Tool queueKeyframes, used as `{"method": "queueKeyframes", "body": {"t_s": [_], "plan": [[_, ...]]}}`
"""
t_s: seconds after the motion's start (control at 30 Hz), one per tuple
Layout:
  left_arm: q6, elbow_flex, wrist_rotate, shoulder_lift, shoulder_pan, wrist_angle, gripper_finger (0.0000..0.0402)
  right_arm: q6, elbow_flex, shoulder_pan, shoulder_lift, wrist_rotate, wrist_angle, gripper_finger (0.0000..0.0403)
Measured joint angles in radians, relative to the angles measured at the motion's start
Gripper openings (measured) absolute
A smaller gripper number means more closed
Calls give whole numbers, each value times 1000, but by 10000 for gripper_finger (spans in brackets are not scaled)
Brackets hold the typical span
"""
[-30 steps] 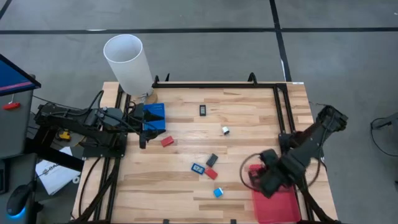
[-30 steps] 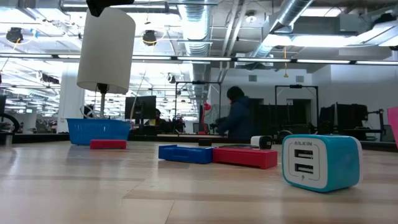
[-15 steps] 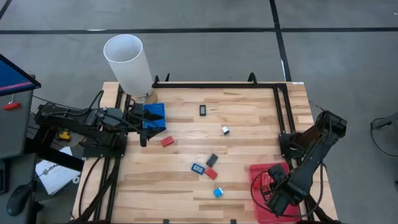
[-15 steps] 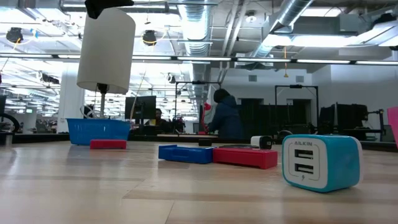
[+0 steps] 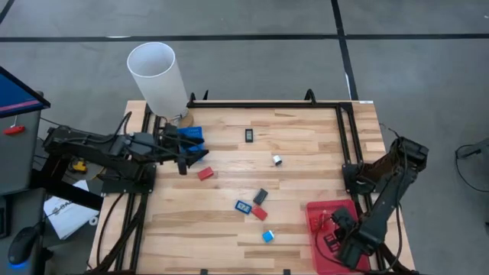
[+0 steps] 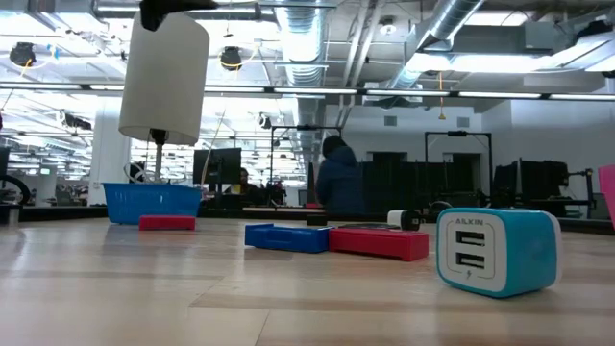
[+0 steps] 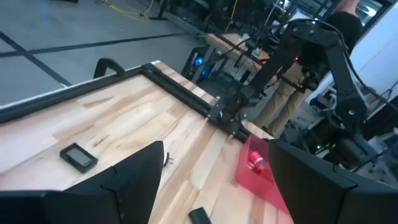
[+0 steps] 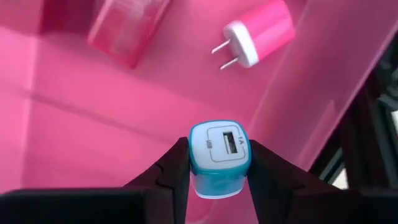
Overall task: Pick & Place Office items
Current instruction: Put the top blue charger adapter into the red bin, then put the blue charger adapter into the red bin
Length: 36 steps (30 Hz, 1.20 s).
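In the right wrist view my right gripper [image 8: 219, 167] is shut on a light blue USB charger cube [image 8: 219, 149], over the floor of the flat red tray [image 8: 93, 124]. The tray [image 5: 319, 212] lies at the table's near right corner, with my right gripper [image 5: 341, 241] above it. A pink plug charger [image 8: 256, 32] and a pink block [image 8: 127, 28] lie in it. Several office items lie on the table's middle, among them a red block [image 5: 205, 173] and a light blue cube [image 5: 268, 237]. My left gripper [image 5: 187, 157] stands open over the blue bin [image 5: 195, 134], with nothing between its fingers. My right gripper pinches the charger cube by two opposite side walls [image 8: 195, 158] between its two fingers. The fingers come from above and point down. The cube's face with the USB port [image 8: 224, 140] looks up at the wrist. The cube hangs clear above the tray floor.
A tall white cylinder [image 5: 157, 75] stands at the far left corner behind the bin. A black frame rail [image 5: 348, 137] runs along the table's right side next to the tray. A black item [image 5: 250, 135] and a small white piece [image 5: 277, 160] lie toward the far edge.
My right gripper has swung toward the table's near edge and sunk down over the red tray, still shut. My left gripper has rolled about its own axis over the blue bin and stays open.
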Motion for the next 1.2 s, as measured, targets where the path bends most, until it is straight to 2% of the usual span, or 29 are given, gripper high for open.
{"method": "queueKeyframes", "body": {"t_s": [0.33,0.5,0.6,0.77,0.87,0.97,1.07,1.2], "plan": [[-30,0,4,102,0,70,284,-38,-12,14,0,86,15,117],[-31,0,5,133,-4,108,284,-45,-12,15,0,92,14,204],[-30,0,4,136,-10,107,284,-56,-4,15,0,95,11,235],[-25,0,4,127,-15,107,284,-101,49,14,0,103,2,234],[-23,0,4,125,-15,106,284,-145,109,14,-5,157,-15,224],[-22,0,4,125,-11,105,284,-234,168,-1,-31,268,-15,213],[-21,0,4,125,-11,105,284,-391,216,-37,-58,382,-15,204],[-17,0,4,125,-11,105,284,-652,250,-129,-84,414,-4,205]]}}
